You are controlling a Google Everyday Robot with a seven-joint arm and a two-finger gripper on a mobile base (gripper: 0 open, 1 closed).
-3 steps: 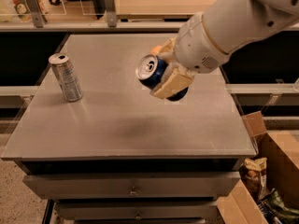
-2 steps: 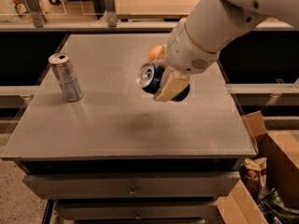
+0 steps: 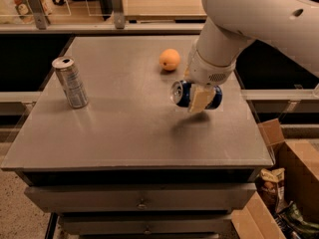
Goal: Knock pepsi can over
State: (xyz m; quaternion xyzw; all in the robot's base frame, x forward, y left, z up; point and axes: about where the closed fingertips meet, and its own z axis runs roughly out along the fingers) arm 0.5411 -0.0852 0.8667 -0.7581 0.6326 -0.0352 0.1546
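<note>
The pepsi can [image 3: 183, 93] is dark blue with a silver top. It lies on its side, top facing left, held a little above the grey table [image 3: 129, 128] right of centre. My gripper [image 3: 198, 96] is shut on the can, with one cream finger [image 3: 198, 99] across its front. The white arm reaches down from the upper right.
A slimmer silver-grey can [image 3: 71, 82] stands upright at the table's left. An orange fruit [image 3: 169, 59] rests at the back, just left of the arm. Cardboard boxes with packets [image 3: 284, 193] sit on the floor at the right. Drawers are below the table top.
The arm has swung right and down with the pepsi can in the gripper. The orange fruit, partly hidden before, now shows fully.
</note>
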